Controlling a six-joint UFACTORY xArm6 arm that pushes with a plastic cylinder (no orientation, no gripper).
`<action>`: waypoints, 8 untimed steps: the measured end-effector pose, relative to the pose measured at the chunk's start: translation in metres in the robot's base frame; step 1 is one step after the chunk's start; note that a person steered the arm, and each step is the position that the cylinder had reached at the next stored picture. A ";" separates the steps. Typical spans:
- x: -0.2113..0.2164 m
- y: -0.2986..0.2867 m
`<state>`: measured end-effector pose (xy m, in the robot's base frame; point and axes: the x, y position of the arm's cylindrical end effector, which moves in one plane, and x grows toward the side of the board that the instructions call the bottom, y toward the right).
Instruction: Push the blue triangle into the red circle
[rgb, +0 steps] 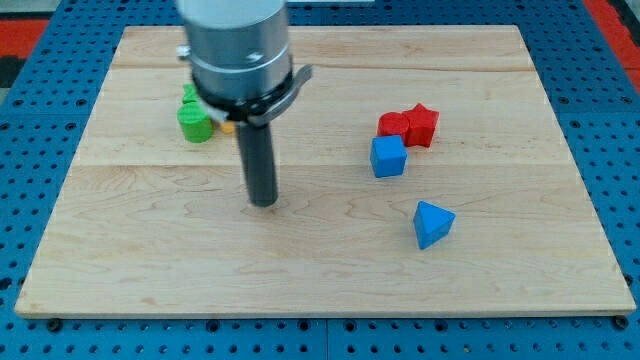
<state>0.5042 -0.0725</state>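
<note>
The rod's tip (262, 202) rests on the board (140, 270) left of centre, well apart from every block; there is no claw, just the bare rod. The blue triangle (432, 224) lies toward the bottom right. Above it sits a blue cube (388, 157), touching the red circle (394, 124) and red star (422, 124). Green blocks (195, 120) cluster near the top left, partly hidden by the arm, beside a yellow sliver (228, 127).

A pale wooden board (330, 270) of joined planks, its grain running left to right, lies on a blue perforated surface (610, 120) that frames it all round; far corners show red (30, 25), under even light
</note>
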 end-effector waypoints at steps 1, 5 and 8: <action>0.033 0.009; 0.039 0.191; 0.069 0.241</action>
<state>0.5732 0.1689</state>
